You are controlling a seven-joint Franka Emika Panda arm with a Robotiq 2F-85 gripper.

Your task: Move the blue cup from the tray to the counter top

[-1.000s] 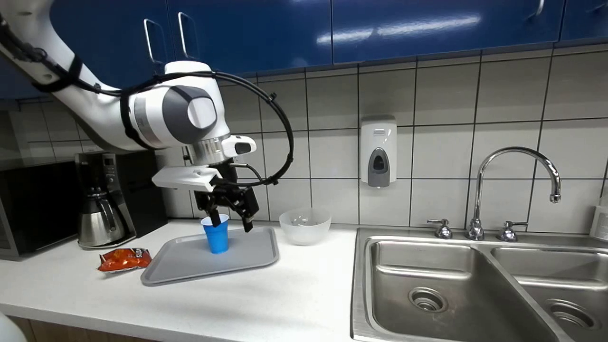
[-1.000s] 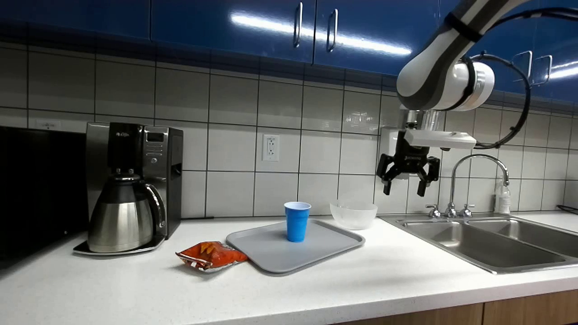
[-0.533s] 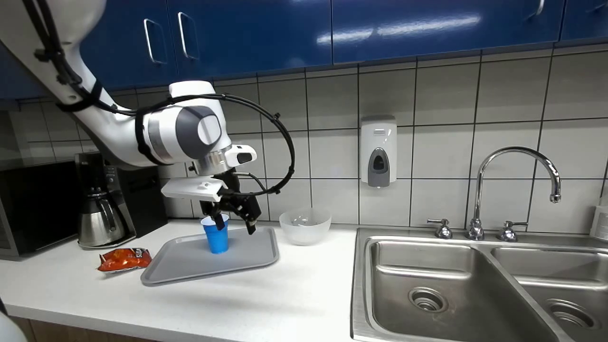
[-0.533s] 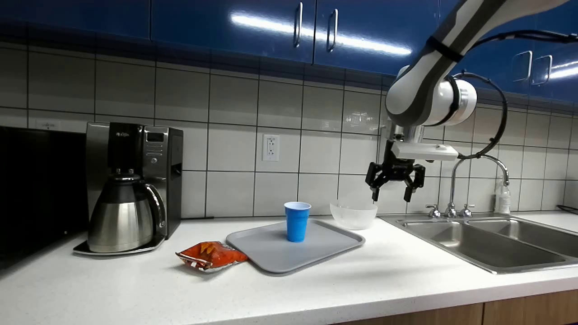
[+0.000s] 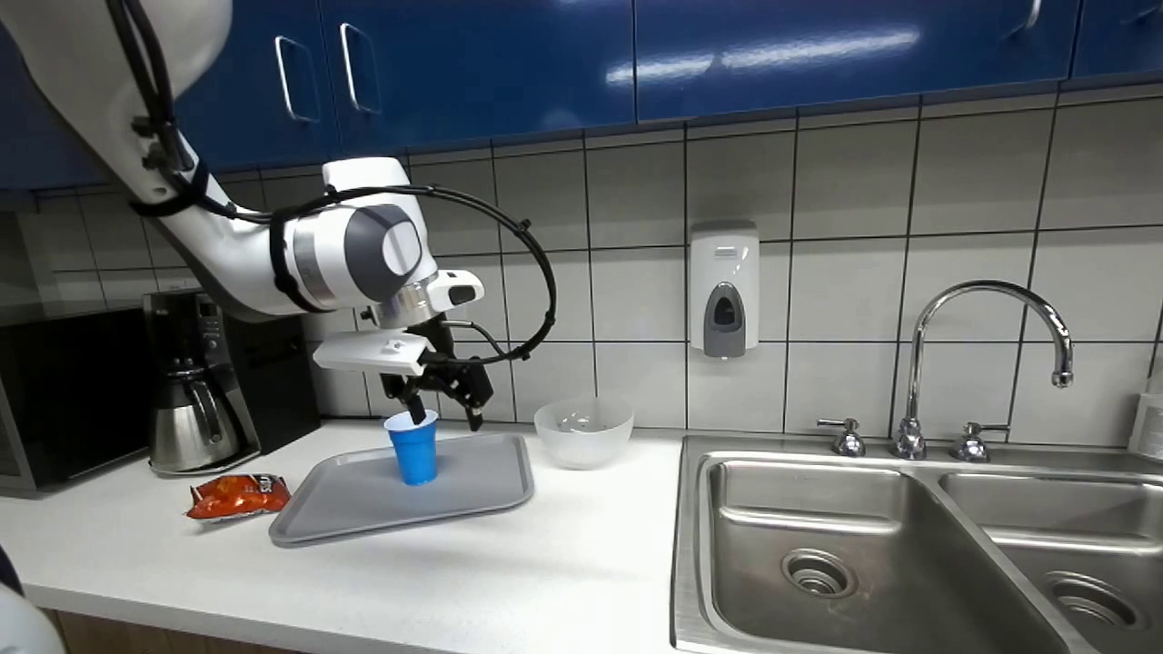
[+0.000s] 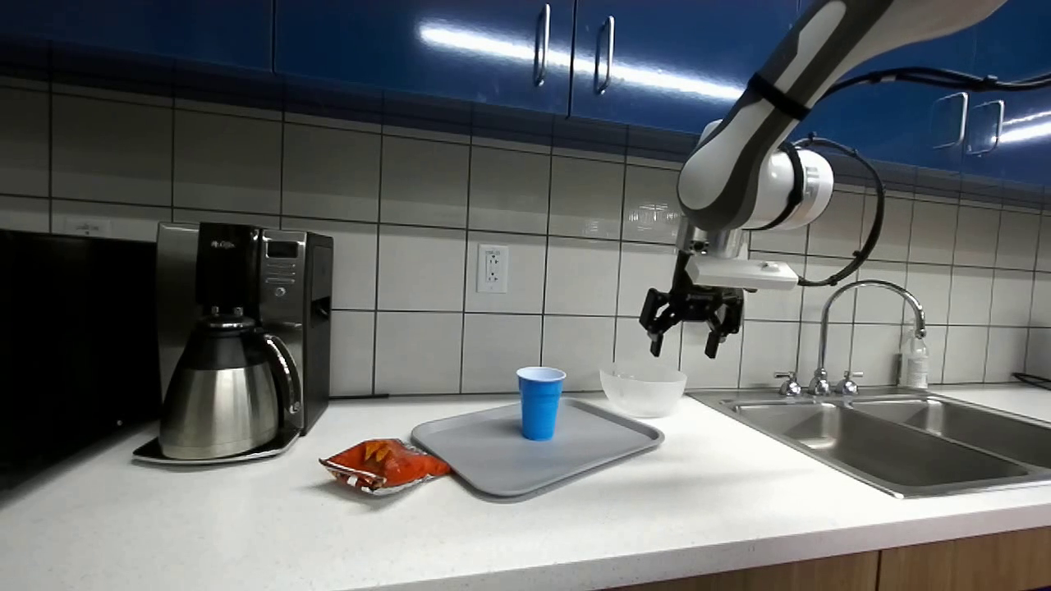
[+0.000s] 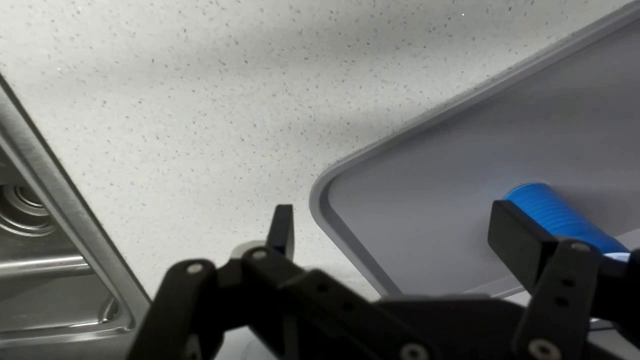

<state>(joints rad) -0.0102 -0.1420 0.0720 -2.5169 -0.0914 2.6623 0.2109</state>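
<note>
The blue cup (image 5: 415,459) stands upright on the grey tray (image 5: 486,468); both also show in an exterior view, the cup (image 6: 539,410) near the middle of the tray (image 6: 493,455). My gripper (image 6: 683,353) is open and empty, above and to the right of the cup in that view, over the glass bowl's area. In the wrist view my open gripper (image 7: 392,220) has one finger over the white counter top (image 7: 200,125) and the other in front of the cup (image 7: 550,210), hiding part of it. The fingers look apart from the cup.
A clear bowl (image 6: 644,392) stands beside the tray's back right corner. A red snack bag (image 6: 384,466) lies at the tray's left edge. A coffee maker (image 6: 238,386) stands further left. The steel sink (image 5: 692,545) is to the right, with a tall faucet (image 5: 918,363).
My arm has moved left toward the cup in an exterior view. The gripper dipped, then rose slightly. It has stayed open, and the cup and tray have not moved.
</note>
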